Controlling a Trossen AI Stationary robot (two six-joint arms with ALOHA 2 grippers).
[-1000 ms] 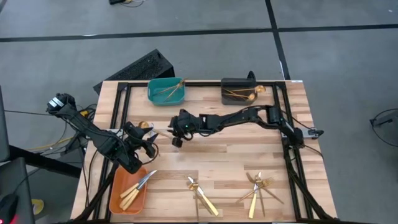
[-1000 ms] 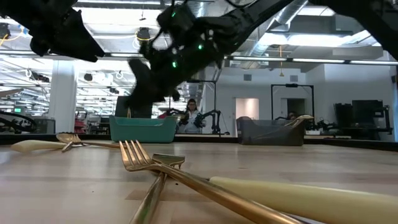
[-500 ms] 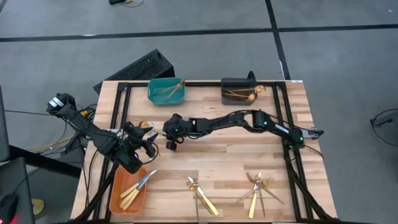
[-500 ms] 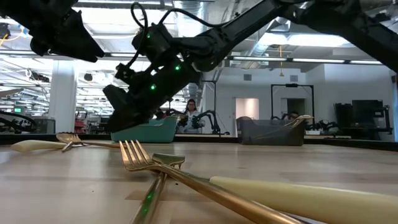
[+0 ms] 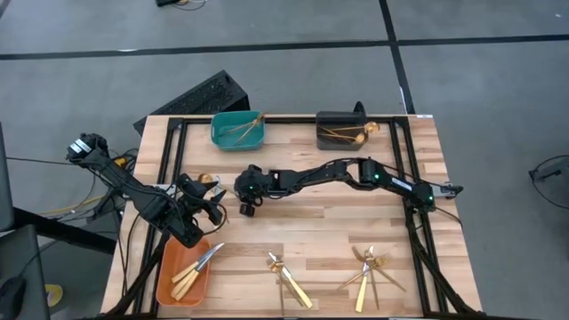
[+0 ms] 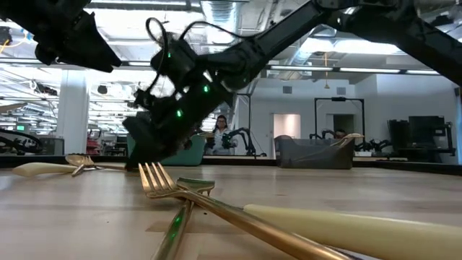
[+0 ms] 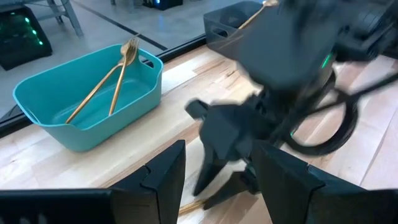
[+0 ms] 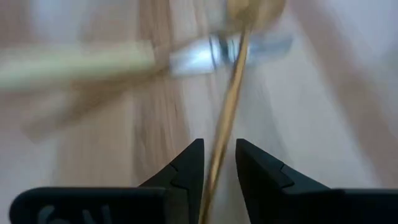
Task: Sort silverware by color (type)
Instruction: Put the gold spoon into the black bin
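My right gripper [image 5: 244, 208] reaches across to the table's left half, fingers pointing down at the table top [image 6: 141, 163]. It is open. In the right wrist view its fingers [image 8: 216, 168] stand on either side of a slim gold spoon handle [image 8: 227, 106]. A knife with a silver blade [image 8: 189, 57] and cream handle lies across that spoon's far end. My left gripper [image 5: 208, 201] waits open just to the left, above the orange bin [image 5: 165, 277], looking at the right gripper [image 7: 214, 177]. A gold piece [image 5: 206, 180] shows beside it.
The orange bin holds cream-handled knives [image 5: 194, 271]. The teal bin [image 5: 222, 135] at the far edge holds two forks [image 7: 111, 81]; the dark grey bin [image 5: 327, 139] holds spoons. More gold silverware lies near the table's near edge [image 5: 289, 278] [image 5: 369, 267].
My right gripper has moved toward the table's left edge and come down from above the table until its fingertips are at the table top beside my left gripper. The silverware and bins have stayed put.
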